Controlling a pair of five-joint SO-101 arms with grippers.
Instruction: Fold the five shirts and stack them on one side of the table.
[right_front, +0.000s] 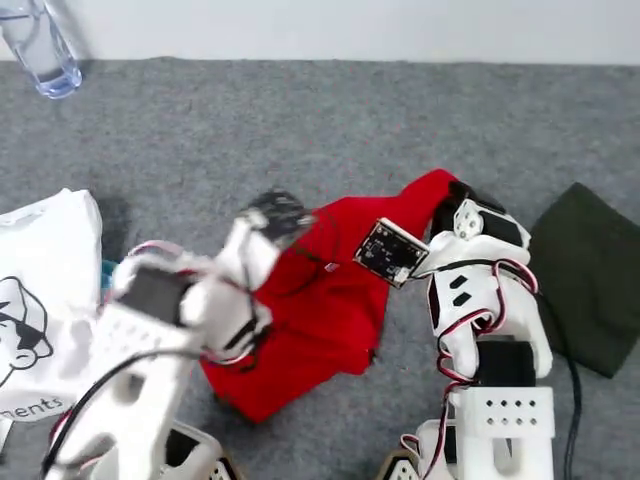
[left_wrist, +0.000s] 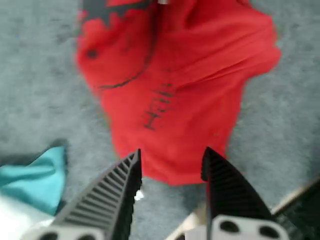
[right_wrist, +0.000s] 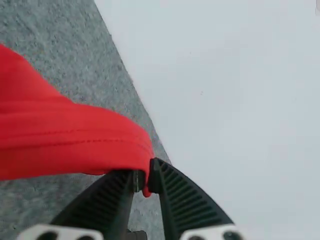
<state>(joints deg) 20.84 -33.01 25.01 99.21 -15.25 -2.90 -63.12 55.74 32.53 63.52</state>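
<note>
A crumpled red shirt (right_front: 320, 300) lies in the middle of the grey table. My left gripper (left_wrist: 170, 162) hovers open above the shirt (left_wrist: 185, 85), nothing between its fingers; in the high view it (right_front: 275, 215) hangs over the shirt's left part. My right gripper (right_wrist: 142, 180) is shut on a hem of the red shirt (right_wrist: 60, 135), lifted off the table at the shirt's far right corner (right_front: 432, 188). A white printed shirt (right_front: 40, 300) lies at the left edge, a dark green shirt (right_front: 590, 275) at the right.
A teal cloth (left_wrist: 35, 177) peeks out beside the white shirt. A clear water bottle (right_front: 40, 45) stands at the far left corner. The grey felt (right_front: 300, 120) behind the shirts is bare up to the white wall.
</note>
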